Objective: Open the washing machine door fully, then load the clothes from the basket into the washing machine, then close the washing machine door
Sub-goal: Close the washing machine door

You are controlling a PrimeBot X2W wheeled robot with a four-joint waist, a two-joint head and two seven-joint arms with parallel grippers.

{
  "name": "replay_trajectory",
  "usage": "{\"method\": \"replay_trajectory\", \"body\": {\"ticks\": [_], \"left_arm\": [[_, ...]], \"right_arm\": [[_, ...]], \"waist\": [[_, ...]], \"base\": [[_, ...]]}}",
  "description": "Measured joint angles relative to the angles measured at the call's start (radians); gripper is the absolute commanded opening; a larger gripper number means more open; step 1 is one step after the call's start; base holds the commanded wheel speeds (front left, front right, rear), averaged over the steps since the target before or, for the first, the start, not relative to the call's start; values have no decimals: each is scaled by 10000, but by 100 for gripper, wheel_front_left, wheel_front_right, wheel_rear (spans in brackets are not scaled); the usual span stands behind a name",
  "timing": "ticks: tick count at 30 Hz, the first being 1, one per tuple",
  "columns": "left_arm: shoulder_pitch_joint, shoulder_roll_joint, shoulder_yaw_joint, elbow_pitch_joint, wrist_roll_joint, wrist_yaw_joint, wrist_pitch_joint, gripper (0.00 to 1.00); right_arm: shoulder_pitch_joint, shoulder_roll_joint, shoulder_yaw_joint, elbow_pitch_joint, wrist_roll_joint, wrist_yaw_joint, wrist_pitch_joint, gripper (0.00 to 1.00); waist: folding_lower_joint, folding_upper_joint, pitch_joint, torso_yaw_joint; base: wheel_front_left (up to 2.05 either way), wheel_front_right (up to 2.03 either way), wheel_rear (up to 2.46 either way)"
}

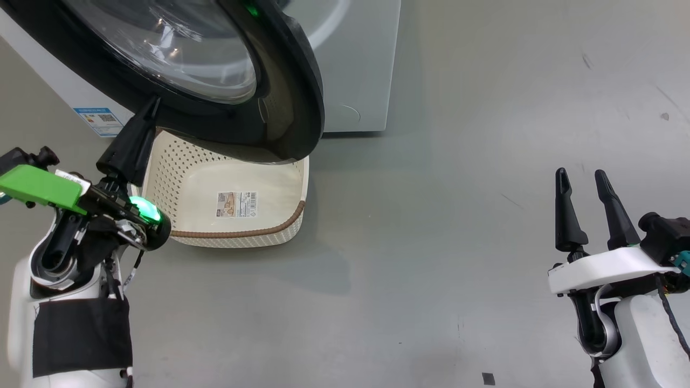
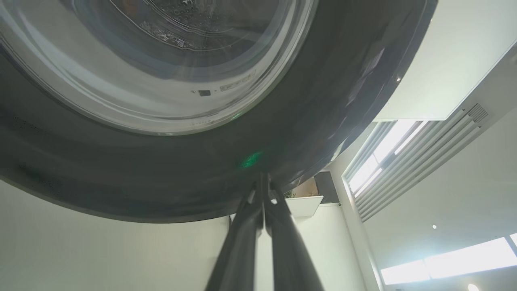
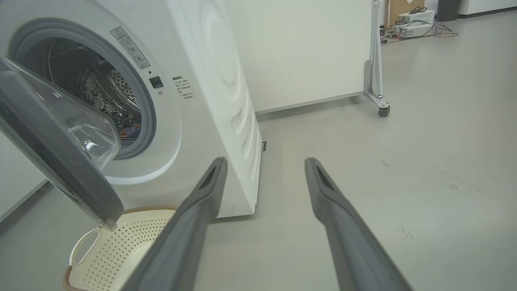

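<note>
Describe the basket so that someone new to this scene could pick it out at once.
Start at the big white washing machine with its round black-rimmed door standing open. On the grey floor just below that door sits the basket. It is cream perforated plastic with a brown woven rim and a barcode sticker inside.

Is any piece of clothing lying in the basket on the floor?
No: the inside of the basket is bare as far as the head view shows it, with just a barcode sticker on its bottom.
</note>
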Motion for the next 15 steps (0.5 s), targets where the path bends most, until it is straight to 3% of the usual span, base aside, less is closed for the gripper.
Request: {"method": "replay_trajectory", "body": {"ticks": [15], "left_arm": [[1013, 6, 242, 100, 10, -40, -652, 0]], "right_arm": [[41, 40, 96, 42, -13, 0, 0, 100]], "waist": [[0, 0, -426, 140]], "base": [[0, 0, 0]]}}
